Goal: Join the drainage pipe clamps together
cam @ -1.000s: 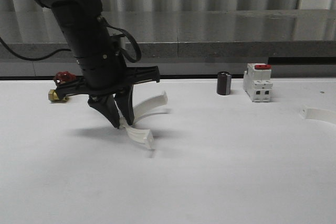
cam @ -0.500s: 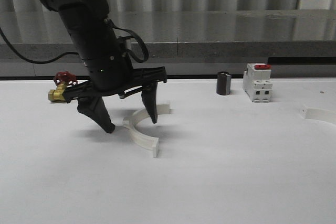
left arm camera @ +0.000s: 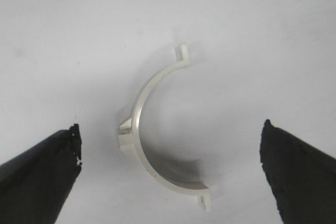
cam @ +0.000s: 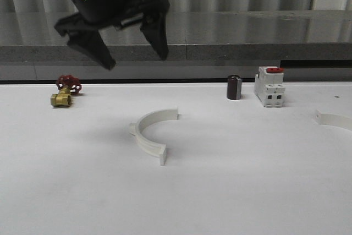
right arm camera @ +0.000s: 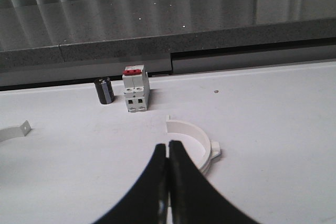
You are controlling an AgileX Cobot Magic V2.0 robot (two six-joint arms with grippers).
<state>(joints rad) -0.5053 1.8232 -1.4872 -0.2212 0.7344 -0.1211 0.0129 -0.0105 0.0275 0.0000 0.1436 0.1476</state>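
Observation:
One white half-ring drainage pipe clamp (cam: 141,131) lies flat on the white table, left of centre, open side to the right. High above it hangs my left gripper (cam: 133,53), open, with nothing between its black fingers (cam: 102,53). From the left wrist the same clamp (left arm camera: 138,107) lies on the table far below the spread gripper (left arm camera: 171,128). The second clamp (cam: 335,119) rests at the table's right edge. In the right wrist view my right gripper (right arm camera: 168,146) is shut and empty, just short of that clamp (right arm camera: 185,128).
A brass valve with a red handle (cam: 63,95) sits at the back left. A black cylinder (cam: 235,87) and a white breaker with a red top (cam: 270,86) stand at the back right. A grey ledge (cam: 247,31) runs behind the table.
My left gripper opened, let go of the clamp and rose well above the table. The clamp now lies flat where it was set down.

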